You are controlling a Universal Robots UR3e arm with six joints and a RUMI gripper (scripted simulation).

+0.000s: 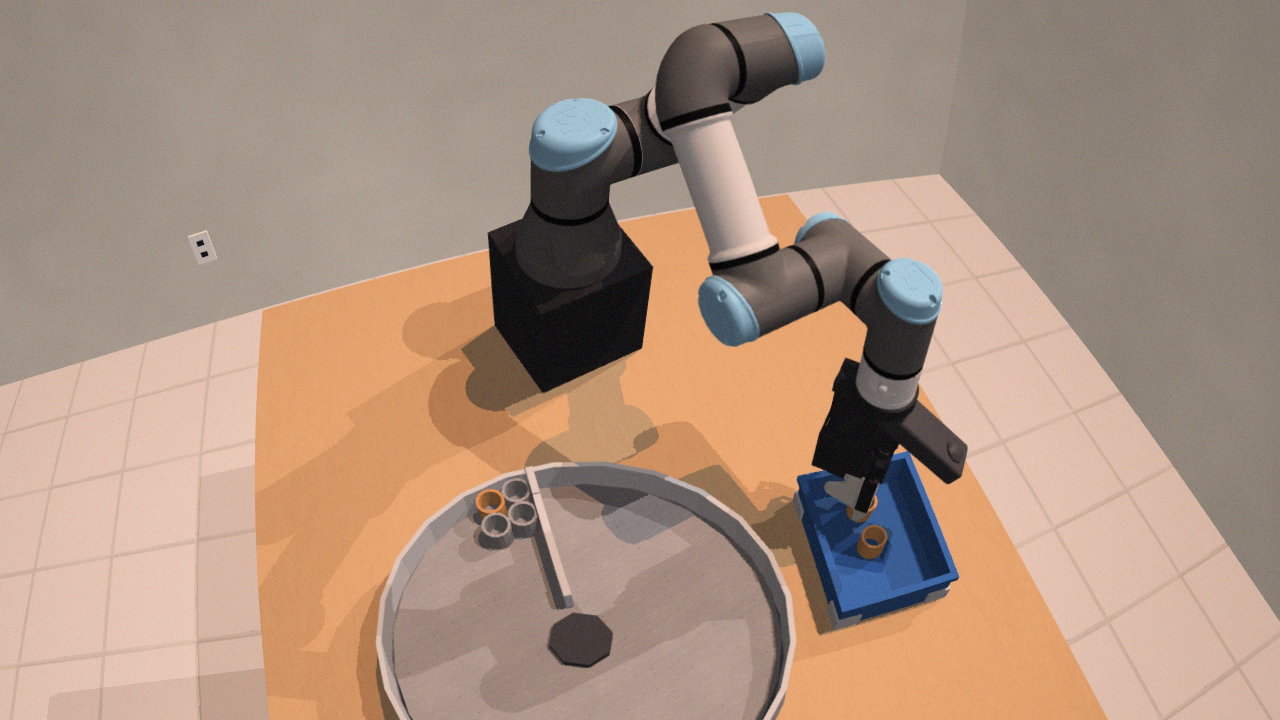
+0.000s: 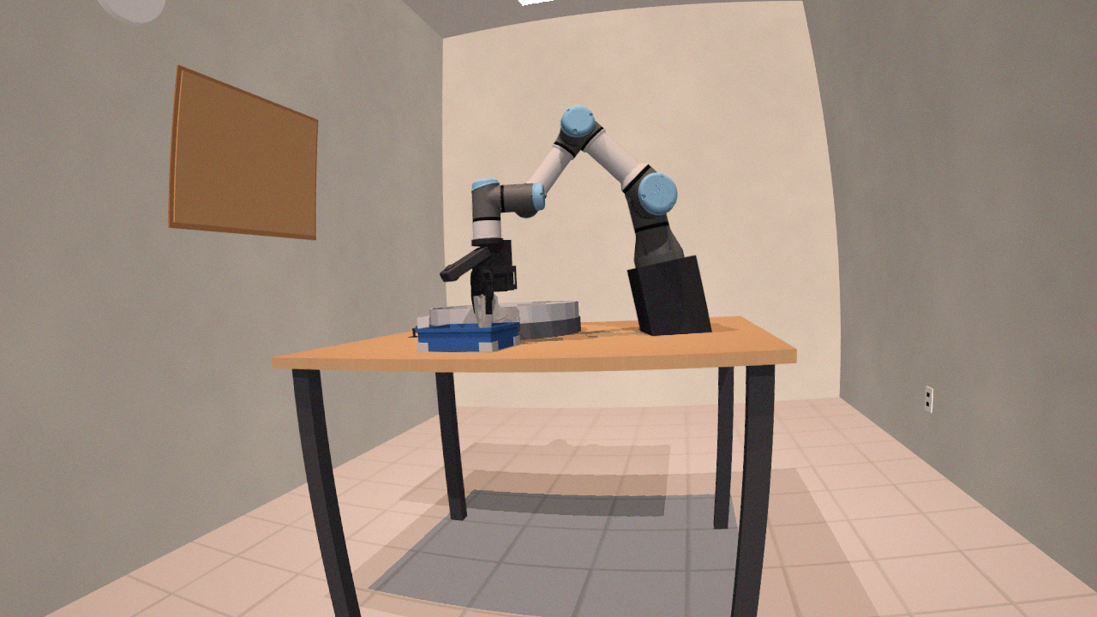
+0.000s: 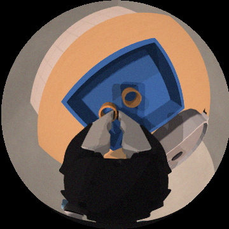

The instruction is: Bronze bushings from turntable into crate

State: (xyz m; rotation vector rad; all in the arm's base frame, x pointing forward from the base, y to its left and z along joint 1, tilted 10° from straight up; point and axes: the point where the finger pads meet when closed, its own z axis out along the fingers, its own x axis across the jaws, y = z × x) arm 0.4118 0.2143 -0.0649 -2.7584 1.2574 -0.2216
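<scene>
Bronze bushing one (image 1: pixel 870 553) (image 3: pixel 133 105) sits in the crate (image 1: pixel 924 516) (image 2: pixel 453 339) (image 3: pixel 159 83); the gripper (image 1: pixel 864 508) (image 2: pixel 485 326) (image 3: pixel 115 111) pinches bushing two (image 1: pixel 860 516) (image 3: pixel 101 111); bushing three (image 1: pixel 490 492) waits on the turntable (image 1: pixel 689 582) (image 2: pixel 554 315) (image 3: pixel 191 135).

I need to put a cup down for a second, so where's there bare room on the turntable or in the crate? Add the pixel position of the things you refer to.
Turntable (image 1: pixel 384 617) (image 2: pixel 548 313) (image 3: pixel 178 123): between divider (image 1: pixel 552 559) and top-view right rim. Crate (image 1: pixel 935 523) (image 2: pixel 460 338) (image 3: pixel 179 76): the top view's lower end. Crowded: divider's bushing side; around the hand (image 1: pixel 861 506) (image 2: pixel 484 325) (image 3: pixel 115 111).

Three bronze bushings (image 1: pixel 870 552) (image 3: pixel 138 102), three steel bushings (image 1: pixel 495 541), one crate (image 1: pixel 933 519) (image 2: pixel 452 340) (image 3: pixel 165 53) and one turntable (image 1: pixel 384 617) (image 2: pixel 548 326) (image 3: pixel 170 131).
</scene>
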